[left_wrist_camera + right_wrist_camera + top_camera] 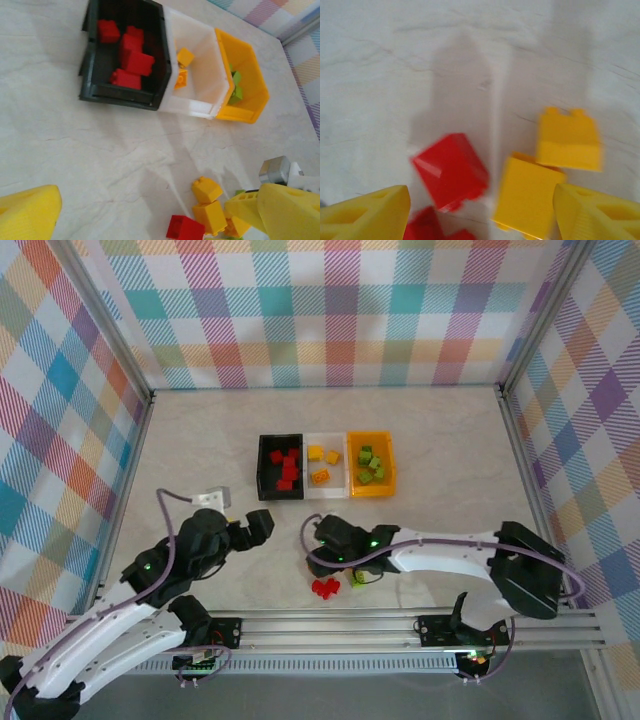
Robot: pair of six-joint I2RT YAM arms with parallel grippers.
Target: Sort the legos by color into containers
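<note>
The left jaws hang spread and empty over the bare bench [75,150]. At the far middle the black bin [280,496] holds red bricks, the white bin [326,491] yellow ones and the orange bin [368,492] green ones, so most of the sorting looks done. Near the arms a small loose pile [325,587] is left: red, yellow, green. The right jaws gape above it, a red brick [450,170] and a yellow brick [527,192] between them, nothing gripped.
</note>
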